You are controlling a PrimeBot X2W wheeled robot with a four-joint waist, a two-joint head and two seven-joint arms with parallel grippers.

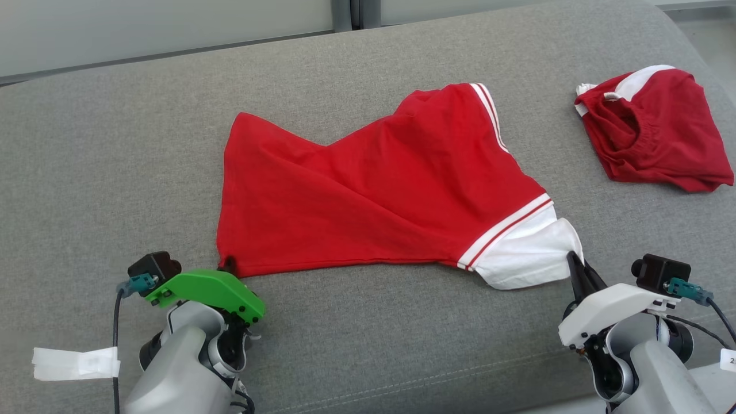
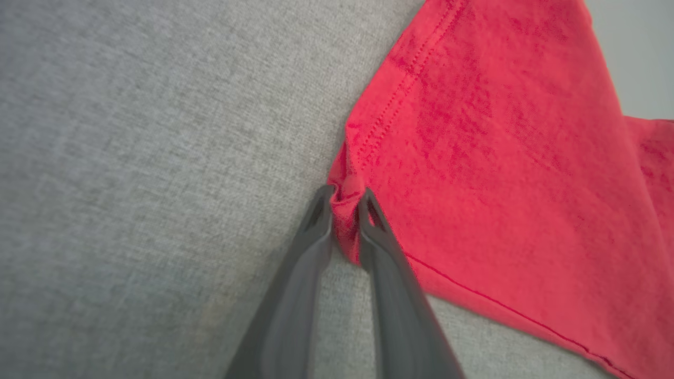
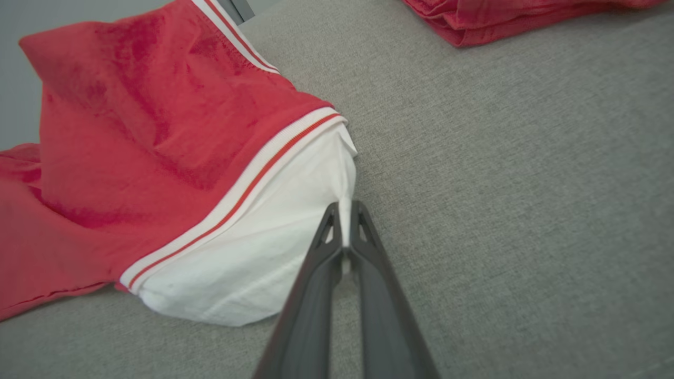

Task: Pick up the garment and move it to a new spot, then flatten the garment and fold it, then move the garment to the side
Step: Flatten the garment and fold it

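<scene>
Garment lies just ahead of both claws on the grey cushion, with its long axis running claw to claw. Left claw is closing on the red hem corner. Right claw is clamped on the white sleeve edge. Both arms are equally near, so I'd lift them together.

Head camera looks down across the cushion; wrist cameras sit low and close — all three share the garment.
</scene>
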